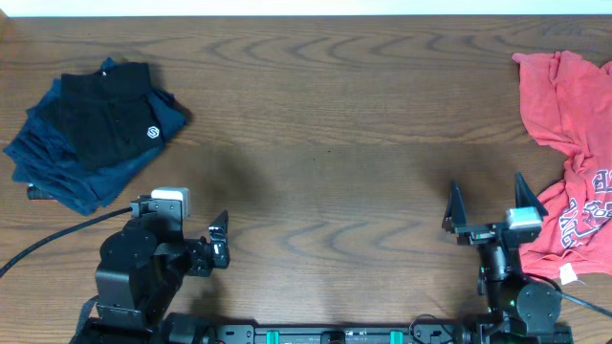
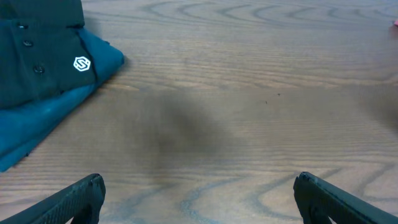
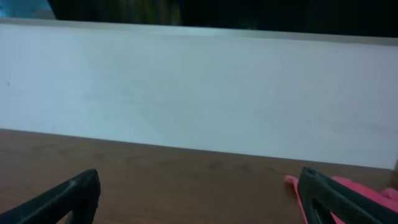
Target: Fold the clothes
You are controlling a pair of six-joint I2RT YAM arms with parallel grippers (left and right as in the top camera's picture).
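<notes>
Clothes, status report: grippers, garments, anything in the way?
Both open, empty: left gripper, right gripper. Folded black shirt atop navy stack, far left. Crumpled red T-shirt, right side, not yet folded. No obstruction seen.

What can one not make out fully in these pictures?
Blue garments, overhead: the black shirt partly covers them; their number is unclear.
Red T-shirt, overhead: cut off by the right edge; folds hide part of its print.
Black shirt, left wrist: cut off by the top and left edges.

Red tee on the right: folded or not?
Not folded. The coral-red T-shirt lies crumpled and sprawled in an irregular shape, its print only partly showing, with no straight folded edges.
</notes>
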